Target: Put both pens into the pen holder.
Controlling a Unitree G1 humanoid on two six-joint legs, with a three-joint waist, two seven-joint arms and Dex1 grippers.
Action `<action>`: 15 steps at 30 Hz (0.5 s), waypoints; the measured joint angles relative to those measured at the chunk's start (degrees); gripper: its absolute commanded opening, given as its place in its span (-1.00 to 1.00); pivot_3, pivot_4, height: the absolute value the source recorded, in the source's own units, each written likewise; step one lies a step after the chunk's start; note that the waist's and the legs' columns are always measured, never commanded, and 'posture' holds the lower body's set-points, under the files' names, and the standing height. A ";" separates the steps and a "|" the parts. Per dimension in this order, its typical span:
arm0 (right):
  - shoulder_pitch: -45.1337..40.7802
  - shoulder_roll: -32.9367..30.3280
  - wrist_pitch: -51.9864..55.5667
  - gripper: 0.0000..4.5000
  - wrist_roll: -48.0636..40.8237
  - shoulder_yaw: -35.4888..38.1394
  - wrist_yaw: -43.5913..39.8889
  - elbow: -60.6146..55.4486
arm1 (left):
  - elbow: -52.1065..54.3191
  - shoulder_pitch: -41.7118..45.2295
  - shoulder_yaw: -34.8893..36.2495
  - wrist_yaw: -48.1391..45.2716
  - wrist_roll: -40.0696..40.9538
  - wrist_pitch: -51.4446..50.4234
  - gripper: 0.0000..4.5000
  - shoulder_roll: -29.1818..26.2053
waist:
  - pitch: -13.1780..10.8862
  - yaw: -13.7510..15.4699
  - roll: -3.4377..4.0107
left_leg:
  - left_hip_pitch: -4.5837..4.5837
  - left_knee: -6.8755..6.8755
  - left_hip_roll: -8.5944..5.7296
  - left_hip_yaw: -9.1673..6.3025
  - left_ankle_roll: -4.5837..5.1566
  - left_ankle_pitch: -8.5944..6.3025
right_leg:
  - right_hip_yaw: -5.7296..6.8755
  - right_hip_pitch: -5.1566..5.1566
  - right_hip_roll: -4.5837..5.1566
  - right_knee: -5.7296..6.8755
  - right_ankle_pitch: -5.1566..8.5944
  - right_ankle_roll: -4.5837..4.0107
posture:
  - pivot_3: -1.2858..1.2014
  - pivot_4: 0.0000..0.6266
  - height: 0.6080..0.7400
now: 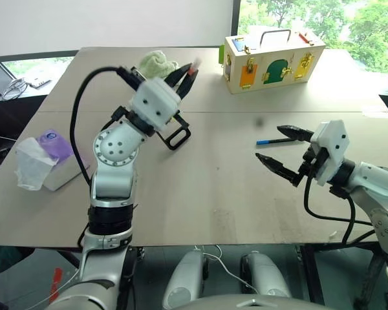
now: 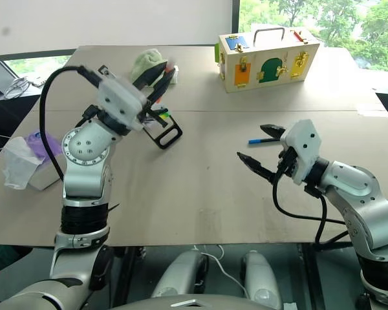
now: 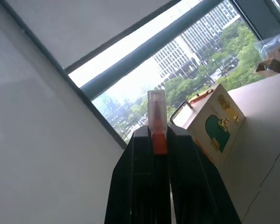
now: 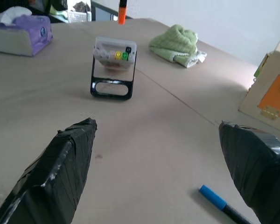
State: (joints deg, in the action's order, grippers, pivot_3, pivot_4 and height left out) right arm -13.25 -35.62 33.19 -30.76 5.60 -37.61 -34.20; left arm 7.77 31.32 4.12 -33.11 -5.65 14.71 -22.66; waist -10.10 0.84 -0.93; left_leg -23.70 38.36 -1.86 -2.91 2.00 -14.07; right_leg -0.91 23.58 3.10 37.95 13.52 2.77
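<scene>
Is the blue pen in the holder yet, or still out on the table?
Out. The blue pen lies flat on the table, apart from the pen holder.

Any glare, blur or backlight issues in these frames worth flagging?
Left wrist view: bright window washes out the sky behind the orange-ended pen; the fingers read as dark shapes. Right wrist view: the near fingers are soft; the pen holder and blue-ended pen are legible. Head views: even daylight, window overexposed above the wooden box.
</scene>
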 measured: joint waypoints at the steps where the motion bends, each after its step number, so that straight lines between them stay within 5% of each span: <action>1: -0.03 0.04 0.02 1.00 -0.70 0.01 -0.15 0.00 | -1.73 -0.06 -0.28 0.33 -0.01 3.41 -0.95 -0.78 | 0.00 0.01 0.00 | 0.00 0.00 0.00 -0.01 0.01 -0.01 | 0.02 0.00 0.00 0.00 0.00 0.00 | 0.03 -0.52 1.00; 15: 3.52 -2.76 0.23 1.00 -5.78 2.22 -1.66 -4.74 | -18.28 0.37 -0.87 0.83 3.63 15.99 -0.95 -4.02 | 0.00 -0.07 0.00 | 0.00 0.01 -0.01 0.00 0.09 -0.04 | 0.25 -0.01 -0.29 0.03 -0.03 0.06 | 0.03 -0.52 1.00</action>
State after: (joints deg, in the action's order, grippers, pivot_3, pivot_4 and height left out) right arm -9.73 -38.38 33.42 -36.53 7.82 -39.28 -38.94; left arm -10.52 31.69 3.25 -32.28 -2.02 30.71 -26.68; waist -10.10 0.77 -0.93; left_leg -23.70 38.37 -1.88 -2.91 2.08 -14.10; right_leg -0.66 23.57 2.82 37.98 13.49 2.83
